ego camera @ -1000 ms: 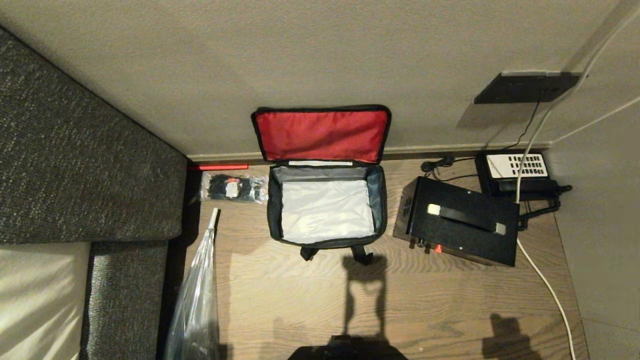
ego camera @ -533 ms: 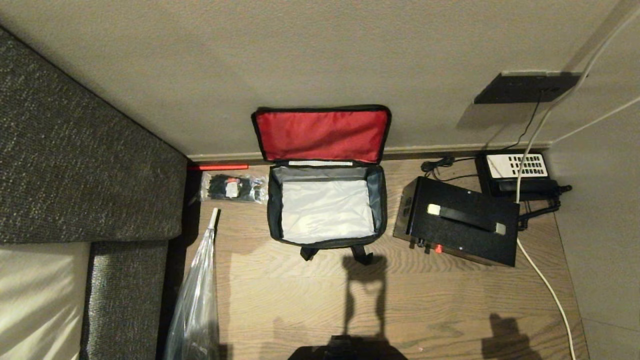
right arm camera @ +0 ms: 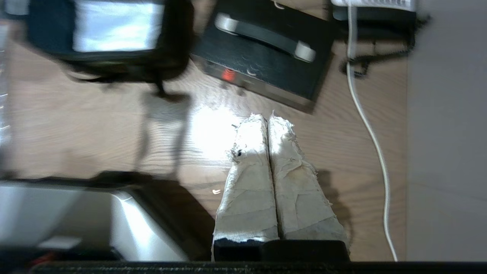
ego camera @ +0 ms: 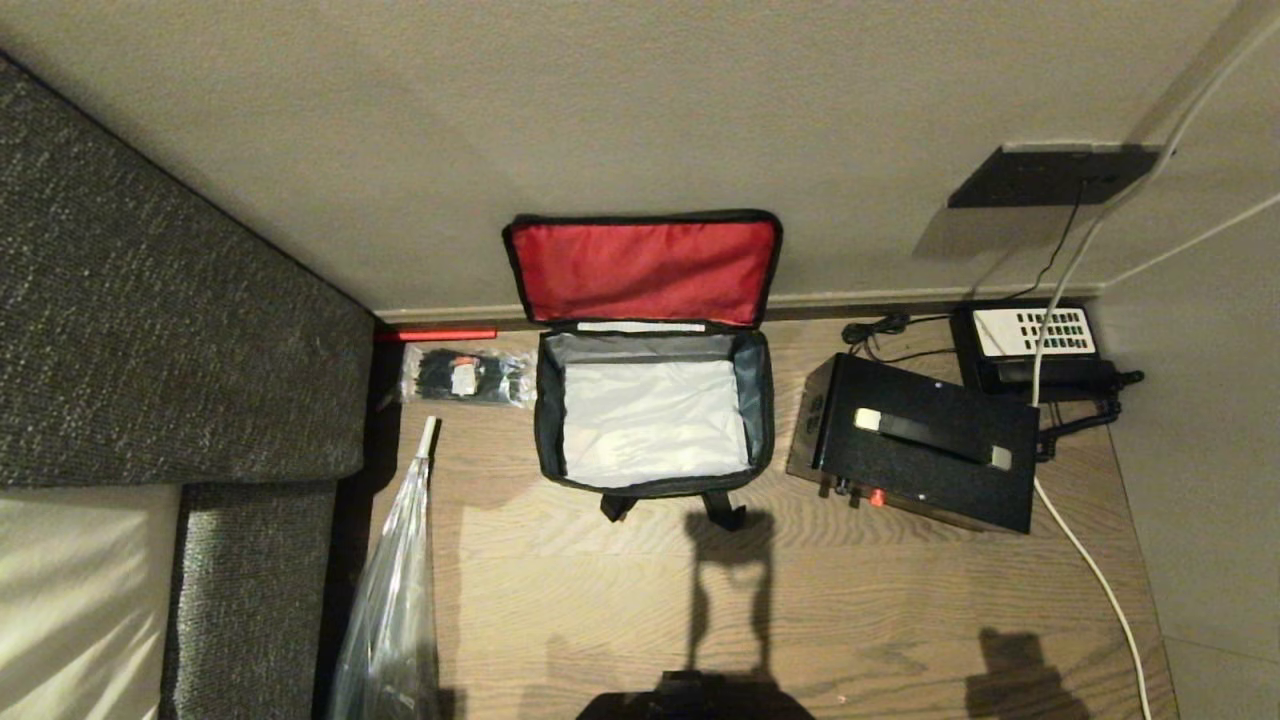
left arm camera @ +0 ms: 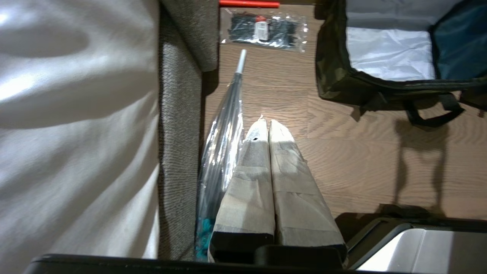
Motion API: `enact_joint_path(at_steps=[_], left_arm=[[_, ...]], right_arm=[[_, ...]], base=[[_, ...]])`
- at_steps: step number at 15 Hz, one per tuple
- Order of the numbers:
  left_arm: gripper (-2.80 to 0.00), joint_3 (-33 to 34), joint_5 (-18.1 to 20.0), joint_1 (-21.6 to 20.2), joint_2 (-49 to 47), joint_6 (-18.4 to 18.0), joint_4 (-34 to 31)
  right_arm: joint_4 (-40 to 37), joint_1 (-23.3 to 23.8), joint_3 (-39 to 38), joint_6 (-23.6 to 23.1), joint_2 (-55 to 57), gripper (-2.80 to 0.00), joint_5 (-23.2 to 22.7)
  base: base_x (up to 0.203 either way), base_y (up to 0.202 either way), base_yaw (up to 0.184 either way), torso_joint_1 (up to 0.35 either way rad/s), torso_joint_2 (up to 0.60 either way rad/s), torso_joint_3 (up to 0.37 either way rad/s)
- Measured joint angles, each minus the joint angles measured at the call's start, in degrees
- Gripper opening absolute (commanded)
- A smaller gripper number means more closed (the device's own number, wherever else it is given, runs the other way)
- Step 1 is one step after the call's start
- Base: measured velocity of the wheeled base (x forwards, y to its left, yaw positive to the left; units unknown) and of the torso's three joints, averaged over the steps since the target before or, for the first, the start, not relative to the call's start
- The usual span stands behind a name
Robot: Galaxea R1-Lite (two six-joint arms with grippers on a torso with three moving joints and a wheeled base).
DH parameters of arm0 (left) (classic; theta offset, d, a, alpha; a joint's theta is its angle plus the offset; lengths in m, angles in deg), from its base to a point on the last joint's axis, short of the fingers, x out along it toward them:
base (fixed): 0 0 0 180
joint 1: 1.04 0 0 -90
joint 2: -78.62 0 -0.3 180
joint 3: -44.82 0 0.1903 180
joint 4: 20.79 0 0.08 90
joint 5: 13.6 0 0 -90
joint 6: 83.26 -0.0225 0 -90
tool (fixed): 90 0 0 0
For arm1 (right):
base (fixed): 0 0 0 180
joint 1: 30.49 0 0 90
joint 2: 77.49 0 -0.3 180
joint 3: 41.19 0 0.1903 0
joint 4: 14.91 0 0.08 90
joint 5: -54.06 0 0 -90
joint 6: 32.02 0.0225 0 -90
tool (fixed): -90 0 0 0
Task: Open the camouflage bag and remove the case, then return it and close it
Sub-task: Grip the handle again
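Observation:
The camouflage bag (ego camera: 762, 400) stands open on the wooden floor against the wall, its red-lined lid (ego camera: 645, 268) leaning back; the grey-white inside holds nothing. The case (ego camera: 930, 450), a black box with a handle and a small red spot, lies on the floor just right of the bag. Neither gripper appears in the head view. My left gripper (left arm camera: 266, 123) is shut and empty above the floor, well short of the bag (left arm camera: 335, 76). Also shut and empty, my right gripper (right arm camera: 266, 118) hangs over the floor a little short of the case (right arm camera: 274, 64).
A dark sofa (ego camera: 150, 330) fills the left side, with a clear-wrapped umbrella (ego camera: 395, 590) and a packet of black ties (ego camera: 465, 377) beside it. A black telephone (ego camera: 1035, 335) sits behind the case, and a white cable (ego camera: 1095, 570) runs down the right.

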Motion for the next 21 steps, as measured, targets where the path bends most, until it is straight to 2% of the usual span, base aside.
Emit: enact_joint_path(at_steps=[2,4,8,13,16,19,21], left_arm=[[-2.8,0.0,0.0,0.02,0.0,-0.01,-0.05],[-2.8,0.0,-0.02,0.02,0.0,-0.06,0.02],[-2.8,0.0,-0.02,0.02,0.0,-0.08,0.0],[-2.8,0.0,0.01,0.0,0.0,-0.09,-0.01],[-2.8,0.0,0.01,0.0,0.01,-0.08,-0.01],[-2.8,0.0,0.01,0.0,0.0,-0.08,0.0],[-2.8,0.0,0.0,0.0,0.0,-0.09,0.0]], right_arm=[[-14.06,0.02,10.82,0.44,0.01,-2.8,-3.86],[-29.04,0.01,16.85,3.46,0.01,-2.8,-7.27],[-39.55,0.02,24.59,5.5,0.06,-2.8,-11.65],[-44.81,0.02,26.07,5.92,0.38,-2.8,-16.56],[-44.86,-0.09,28.45,6.4,4.31,-2.8,-17.91],[-41.66,-0.86,33.77,6.04,17.75,-2.8,-17.93],[-34.8,-1.26,35.73,5.04,29.52,-2.8,-17.19]], base=[[0.0,0.0,0.0,0.0,0.0,0.0],[0.0,0.0,0.0,0.0,0.0,0.0],[0.0,0.0,0.0,0.0,0.0,0.0],[0.0,0.0,0.0,0.0,0.0,0.0],[0.0,0.0,0.0,0.0,0.0,0.0],[0.0,0.0,0.0,0.0,0.0,0.0],[0.0,0.0,0.0,0.0,0.0,0.0]])
